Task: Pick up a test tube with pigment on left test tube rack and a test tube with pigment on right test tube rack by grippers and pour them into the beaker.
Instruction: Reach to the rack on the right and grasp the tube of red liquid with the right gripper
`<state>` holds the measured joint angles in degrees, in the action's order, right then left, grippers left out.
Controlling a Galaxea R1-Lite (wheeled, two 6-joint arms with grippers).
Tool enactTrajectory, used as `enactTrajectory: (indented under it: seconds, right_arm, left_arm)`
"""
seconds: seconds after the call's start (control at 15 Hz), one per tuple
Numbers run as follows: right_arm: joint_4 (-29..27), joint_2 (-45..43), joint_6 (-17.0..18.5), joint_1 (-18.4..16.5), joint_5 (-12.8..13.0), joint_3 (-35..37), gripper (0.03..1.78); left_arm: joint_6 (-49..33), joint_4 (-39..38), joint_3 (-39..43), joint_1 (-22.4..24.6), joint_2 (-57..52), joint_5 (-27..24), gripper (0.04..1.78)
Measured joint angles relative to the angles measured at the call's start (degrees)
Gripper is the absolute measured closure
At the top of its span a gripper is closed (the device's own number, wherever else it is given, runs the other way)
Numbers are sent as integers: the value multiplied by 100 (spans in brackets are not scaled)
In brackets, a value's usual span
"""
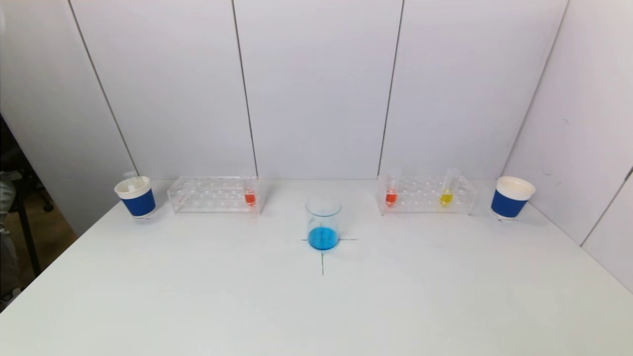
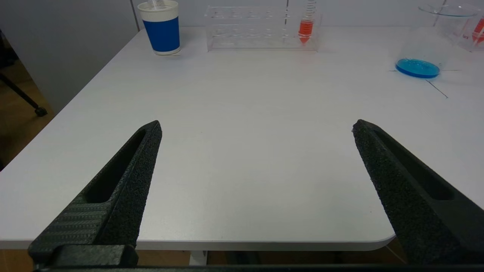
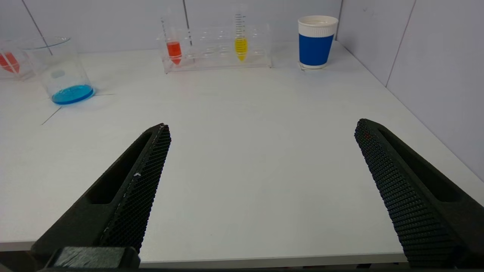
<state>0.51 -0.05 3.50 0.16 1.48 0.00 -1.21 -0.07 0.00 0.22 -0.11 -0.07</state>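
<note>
Fingers of left gripper (image 2: 257,126) and right gripper (image 3: 262,126) spread wide, empty, above table (image 1: 198,296) near edge.

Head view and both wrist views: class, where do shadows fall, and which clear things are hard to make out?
Head view: the beaker casts a faint shadow; the left rack nearly melts into the table. Left wrist view: the beaker's glass wall barely shows. Right wrist view: soft shadow beside the blue cup.

The left pincer (image 2: 257,128) gapes wide over the desk (image 2: 242,124); beyond stand a cup (image 2: 162,28), a rack (image 2: 261,28) with one red tube (image 2: 305,28), and a beaker (image 2: 423,53).
</note>
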Motion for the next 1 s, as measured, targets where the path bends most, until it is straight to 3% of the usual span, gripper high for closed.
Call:
enactTrajectory:
  seconds: [0.73,1.0]
  right_arm:
    - [50,0,-4,0,17,-5,4]
    - [-178,46,40,-2,-16,-705,4]
  left_arm:
    - [0,0,0,2,0,-2,6]
    - [0,0,0,2,1,-2,6]
